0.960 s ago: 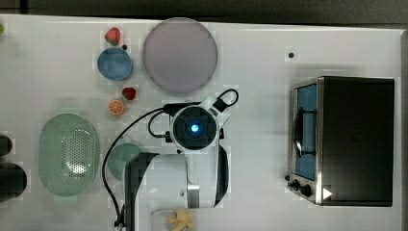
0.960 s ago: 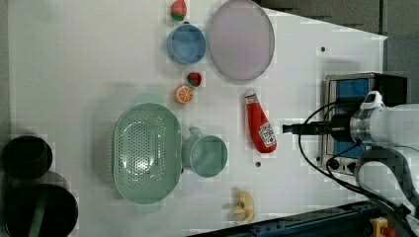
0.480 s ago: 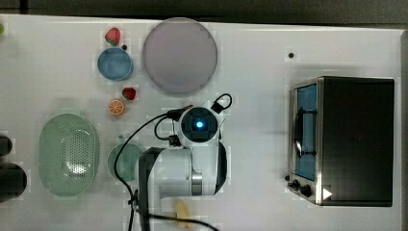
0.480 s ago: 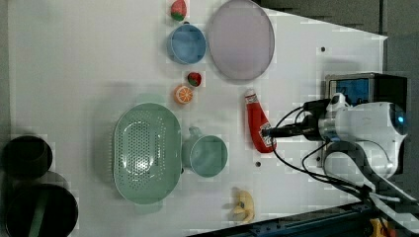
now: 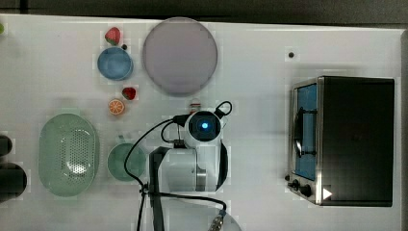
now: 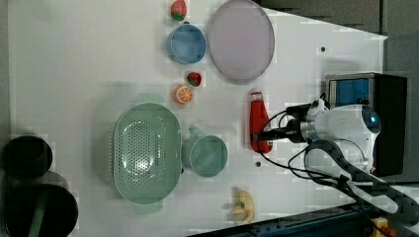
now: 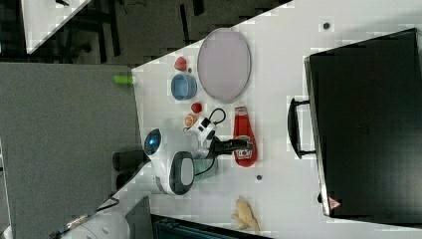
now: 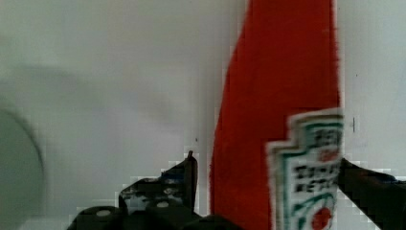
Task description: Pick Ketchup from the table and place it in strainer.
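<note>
The ketchup (image 6: 258, 118) is a slim red bottle lying flat on the white table, cap toward the purple plate. In the top view my arm covers it except the cap (image 5: 195, 103). My gripper (image 6: 267, 134) is down at the bottle's wide end. In the wrist view the gripper (image 8: 266, 160) is open, with one finger on each side of the labelled body (image 8: 277, 96) and a small gap at one finger (image 8: 187, 175). The right view shows the gripper (image 7: 244, 145) over the ketchup (image 7: 242, 124). The pale green strainer (image 6: 117, 153) (image 5: 42, 154) stands beyond the green cup (image 6: 205, 155).
A purple plate (image 5: 180, 55), a blue bowl (image 5: 114, 63), strawberries (image 5: 128, 93) and an orange slice (image 5: 116, 106) lie near the bottle's cap end. A black oven (image 5: 351, 139) stands on the top view's right. A banana piece (image 6: 242, 206) and dark cylinders (image 6: 27, 158) sit near table edges.
My arm has moved toward the ketchup, to the left in the left view, and the gripper's fingers now straddle the bottle's wide end. The bottle has turned a little.
</note>
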Robot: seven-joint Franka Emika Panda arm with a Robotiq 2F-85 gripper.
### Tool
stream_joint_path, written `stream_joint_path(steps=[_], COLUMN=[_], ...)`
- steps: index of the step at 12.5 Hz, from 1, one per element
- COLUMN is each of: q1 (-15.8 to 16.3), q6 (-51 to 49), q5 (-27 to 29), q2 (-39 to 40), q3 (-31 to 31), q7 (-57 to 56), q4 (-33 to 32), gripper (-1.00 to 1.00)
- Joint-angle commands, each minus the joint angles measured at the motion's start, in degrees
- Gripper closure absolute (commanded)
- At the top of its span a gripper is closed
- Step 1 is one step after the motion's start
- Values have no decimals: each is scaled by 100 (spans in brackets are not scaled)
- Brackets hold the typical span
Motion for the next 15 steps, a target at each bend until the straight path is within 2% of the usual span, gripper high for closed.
stream_joint_path(steps=[1, 4, 8, 15], q1=[-41, -32, -49, 39], q6=[416, 440, 84, -2184], q5=[-6, -6, -5, 16], q2=[118, 133, -536, -2766], q3=[10, 27, 17, 224], q7=[-189, -188, -187, -61], q4=[69, 69, 84, 233], gripper=[-91, -24, -24, -24])
